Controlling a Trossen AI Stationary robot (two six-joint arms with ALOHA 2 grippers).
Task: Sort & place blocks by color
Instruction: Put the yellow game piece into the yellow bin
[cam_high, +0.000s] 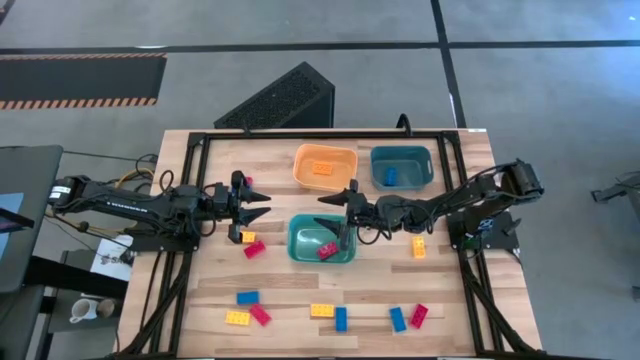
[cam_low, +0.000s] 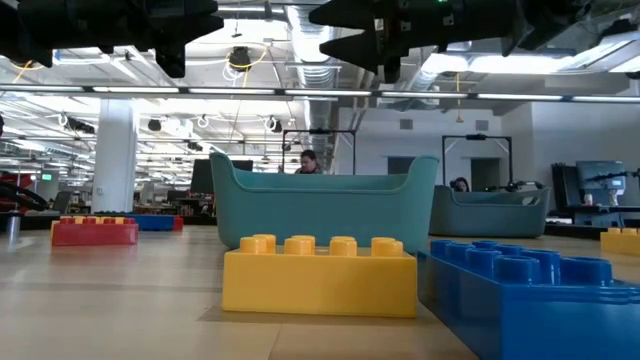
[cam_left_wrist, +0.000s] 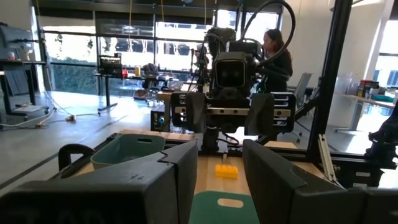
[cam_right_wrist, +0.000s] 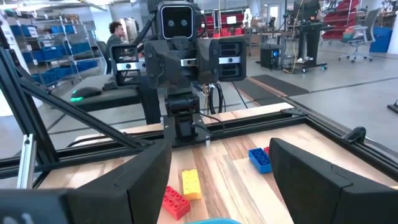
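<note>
In the bins (cam_high: 324, 152), three blocks (cam_high: 328, 250)

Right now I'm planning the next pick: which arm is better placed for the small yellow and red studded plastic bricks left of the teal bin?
Left: left gripper hovers closer to yellow brick and red brick.

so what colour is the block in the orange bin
Orange, close to the orange bin itself; the block shows best in the high view.

The blue brick (cam_low: 535, 300) beside the yellow brick (cam_low: 320, 275) runs off the low view's edge; the red brick (cam_high: 327, 251) in the teal bin (cam_high: 300, 245) shows whole beside the right gripper in the high view.
</note>
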